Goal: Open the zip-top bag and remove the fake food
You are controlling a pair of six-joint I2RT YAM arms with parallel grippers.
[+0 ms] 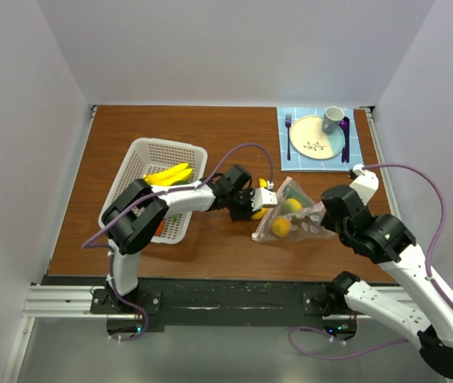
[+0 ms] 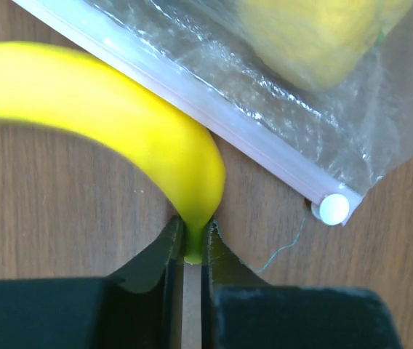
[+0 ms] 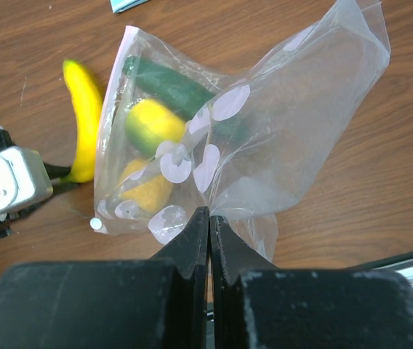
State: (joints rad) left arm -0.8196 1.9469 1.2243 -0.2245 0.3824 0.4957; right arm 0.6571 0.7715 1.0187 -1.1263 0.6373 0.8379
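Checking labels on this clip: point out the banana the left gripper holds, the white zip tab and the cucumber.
banana (image 2: pixel 119 120), left wrist view, middle of its yellow body.
white zip tab (image 2: pixel 334 208), left wrist view, its round face.
cucumber (image 3: pixel 170 86), right wrist view, dark green side.

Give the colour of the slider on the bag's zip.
The slider is white; the left wrist view shows it best.

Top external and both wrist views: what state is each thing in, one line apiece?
left claw, shut on the banana's stem
banana, outside the bag
right claw, shut on a fold of the zip-top bag
zip-top bag, crumpled, with lemon and cucumber inside; cannot tell whether the zip is open
basket, upright, bananas inside
cup, upright
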